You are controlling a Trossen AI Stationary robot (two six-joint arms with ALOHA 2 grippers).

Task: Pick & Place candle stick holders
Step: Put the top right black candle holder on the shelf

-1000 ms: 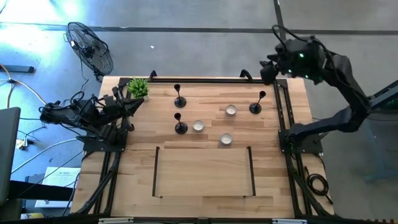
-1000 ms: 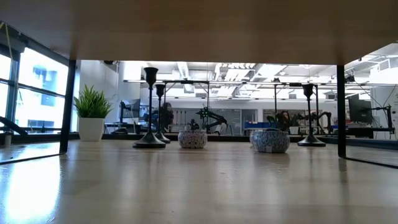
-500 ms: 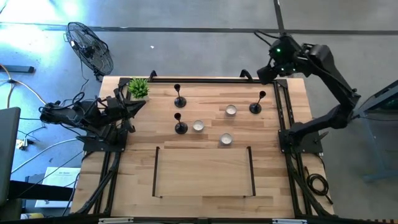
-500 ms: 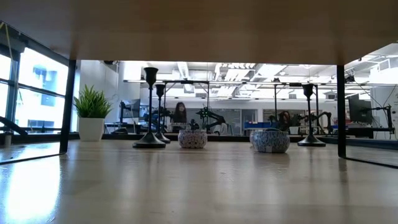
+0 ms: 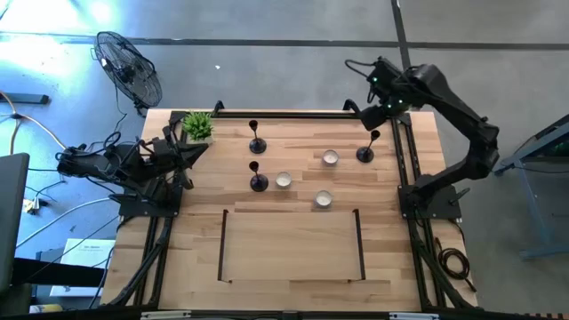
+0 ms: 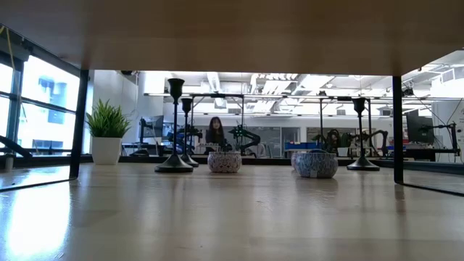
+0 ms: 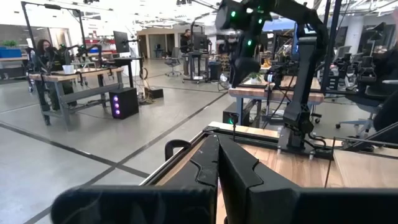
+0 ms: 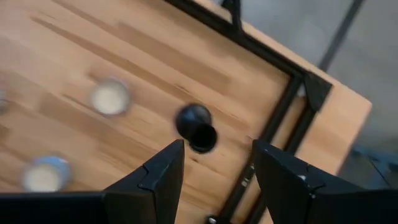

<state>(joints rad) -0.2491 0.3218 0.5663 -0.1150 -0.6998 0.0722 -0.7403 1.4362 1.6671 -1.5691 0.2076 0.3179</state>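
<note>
Three black candle stick holders stand upright on their round bases on the far half of the table: one at the right [image 5: 366, 149], two left of centre [image 5: 257, 142] [image 5: 258, 179]. My right gripper [image 5: 372, 108] hangs open above the table's far right corner, pointing steeply down; in the right wrist view the right holder [image 8: 196, 128] shows from above, past the open fingers [image 8: 217, 171] and well below them. My left gripper [image 5: 188, 151] rests shut at the left edge, its fingers [image 7: 217, 169] closed together.
Three small candle cups [image 5: 330, 157] [image 5: 284, 180] [image 5: 322, 199] sit among the holders. A green potted plant [image 5: 197, 125] stands at the far left. A raised wooden shelf with black legs stands on the near half. A black frame rail [image 8: 273, 118] runs beside the right holder. A person [image 6: 215, 130] shows in the room behind.
My right gripper has come down and moved toward the table's near side, from beyond the far right corner to above it, and has tipped from nearly level to pointing steeply down. Its fingers have stayed open. The holders have kept still.
</note>
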